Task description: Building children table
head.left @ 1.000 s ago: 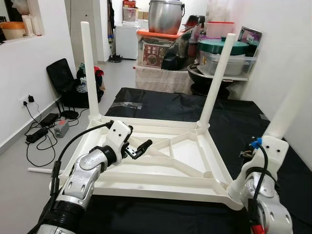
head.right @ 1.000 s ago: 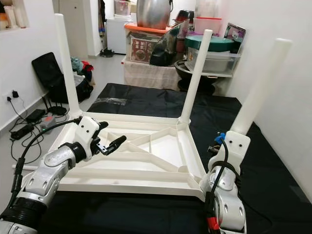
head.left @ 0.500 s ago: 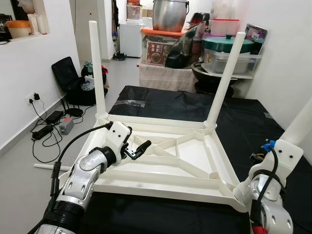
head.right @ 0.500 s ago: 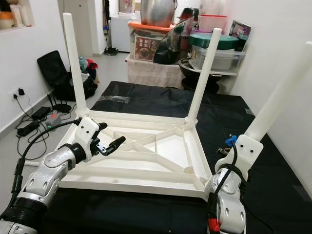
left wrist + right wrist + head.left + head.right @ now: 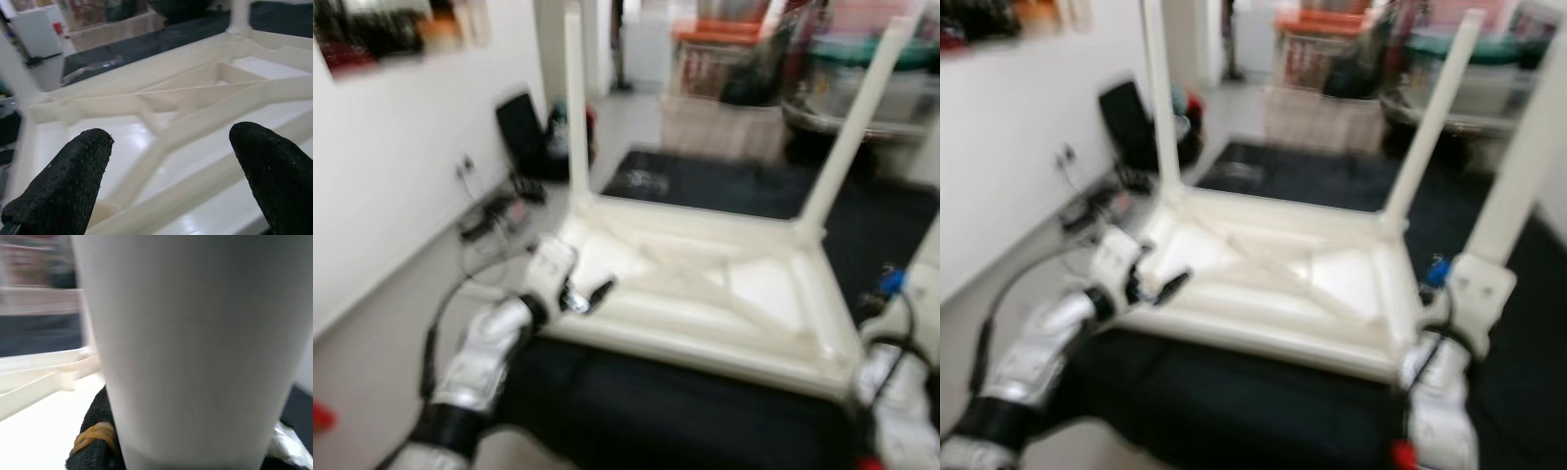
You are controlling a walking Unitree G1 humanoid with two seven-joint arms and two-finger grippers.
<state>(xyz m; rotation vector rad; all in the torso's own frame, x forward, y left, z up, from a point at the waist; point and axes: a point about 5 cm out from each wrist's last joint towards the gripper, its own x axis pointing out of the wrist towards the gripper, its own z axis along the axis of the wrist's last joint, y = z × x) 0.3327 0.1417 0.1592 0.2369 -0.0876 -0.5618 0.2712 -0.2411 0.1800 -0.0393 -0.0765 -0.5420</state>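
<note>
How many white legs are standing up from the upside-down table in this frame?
3. One round white plastic leg stands at the far left corner, one at the far right corner, and one at the near right corner by the right gripper. The near left corner is blurred.

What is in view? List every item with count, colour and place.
Table top: one, white, upside down on the black mat, ribbed underside up.
Table legs: three, white, upright at its corners; the near right one is at the right gripper.
Black mat: one, on a raised surface under the table.
Black bag: one, against the left wall.
Cables: dark, on the floor near the left wall.
Storage boxes: blurred, at the back.
Left gripper: black fingers open, above the table's underside.
Right gripper: black finger against the near right leg.
</note>
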